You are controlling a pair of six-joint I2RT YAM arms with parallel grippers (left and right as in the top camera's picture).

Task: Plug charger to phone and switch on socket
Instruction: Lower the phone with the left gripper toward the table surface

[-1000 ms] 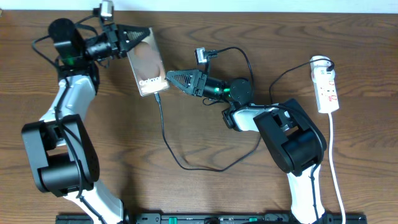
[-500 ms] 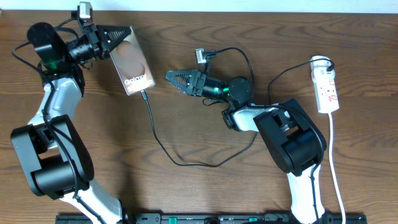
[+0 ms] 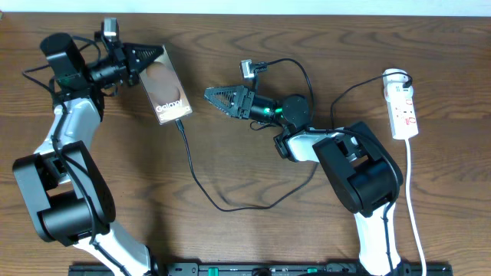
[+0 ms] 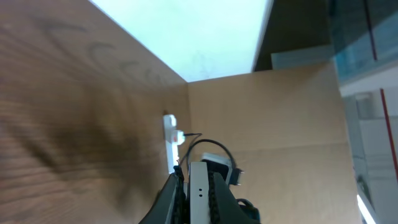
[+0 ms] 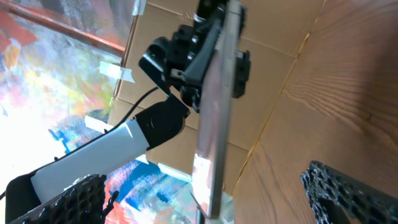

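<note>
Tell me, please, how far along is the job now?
Done: the charger looks plugged into the phone, at its lower edge. In hand: the left gripper holds that phone by its top end, jaws shut. Left: the socket lies untouched at the far right; the right gripper is open, empty, away from it.

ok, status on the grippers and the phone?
Left gripper shut on phone. Right gripper open, empty. Charger reaches phone's lower end. Socket off to the side, no gripper near it.

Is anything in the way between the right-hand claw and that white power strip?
Nothing loose on the table. But the right fingers point away from the socket; the arm's own elbow and the charger cable's loop lie between them.
</note>
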